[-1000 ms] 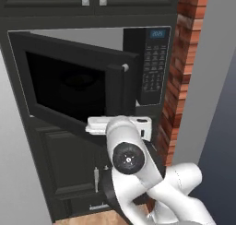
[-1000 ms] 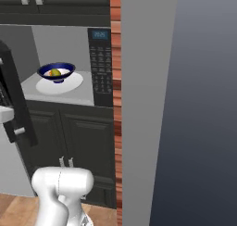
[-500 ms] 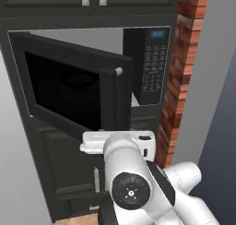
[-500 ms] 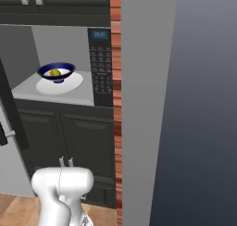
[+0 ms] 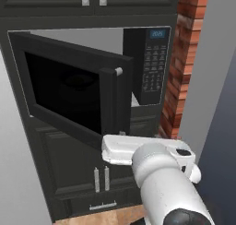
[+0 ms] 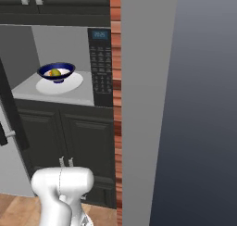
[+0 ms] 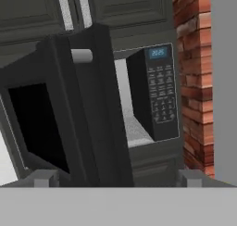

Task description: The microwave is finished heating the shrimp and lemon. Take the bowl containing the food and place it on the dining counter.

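The tool is spread wide, nothing held. Ahead of it a glossy black built-in microwave is seen, its dark glass door swung open. Inside, a round dark-blue bowl is set on a flat white turntable plate.

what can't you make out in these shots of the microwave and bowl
- Shrimp: right base view, too small to tell apart inside the bowl; the lemon reads as a yellow-green spot.
- Bowl: left base view and hand view, hidden behind the microwave door.
- Hand: fingertips cut off at the hand view's bottom.
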Robot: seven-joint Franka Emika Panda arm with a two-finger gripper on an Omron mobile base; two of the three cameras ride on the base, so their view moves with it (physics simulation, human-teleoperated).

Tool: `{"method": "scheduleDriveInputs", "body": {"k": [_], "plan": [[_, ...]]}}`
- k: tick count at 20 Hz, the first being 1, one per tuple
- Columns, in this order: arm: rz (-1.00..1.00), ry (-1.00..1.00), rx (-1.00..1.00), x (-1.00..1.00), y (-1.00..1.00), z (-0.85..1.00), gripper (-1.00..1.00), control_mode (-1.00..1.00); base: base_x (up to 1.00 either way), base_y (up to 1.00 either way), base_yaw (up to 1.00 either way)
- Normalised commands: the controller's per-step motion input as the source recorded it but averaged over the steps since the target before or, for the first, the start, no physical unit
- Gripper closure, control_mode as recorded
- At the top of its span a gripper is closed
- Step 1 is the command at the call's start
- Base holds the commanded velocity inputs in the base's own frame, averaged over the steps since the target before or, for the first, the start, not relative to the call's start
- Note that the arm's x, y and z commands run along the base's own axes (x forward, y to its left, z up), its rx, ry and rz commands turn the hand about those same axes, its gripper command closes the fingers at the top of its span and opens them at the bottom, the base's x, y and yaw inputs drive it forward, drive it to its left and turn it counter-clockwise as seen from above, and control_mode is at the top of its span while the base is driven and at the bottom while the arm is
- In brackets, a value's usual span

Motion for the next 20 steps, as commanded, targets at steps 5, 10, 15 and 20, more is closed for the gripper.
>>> {"method": "scheduleDriveInputs", "body": {"k": [5,10,15,20], "plan": [[0.16,0.02,0.49,0.00,-1.00,0.31,-1.00,-1.00,0.00,0.00,0.00],[0.16,0.20,0.48,0.44,-0.99,0.14,-1.00,-1.00,0.00,0.00,0.00],[0.16,0.41,0.39,0.72,-0.66,0.01,-1.00,-1.00,0.00,0.00,0.00],[0.04,0.30,0.08,0.34,0.15,-0.01,-1.00,-1.00,0.00,0.00,0.00]]}}
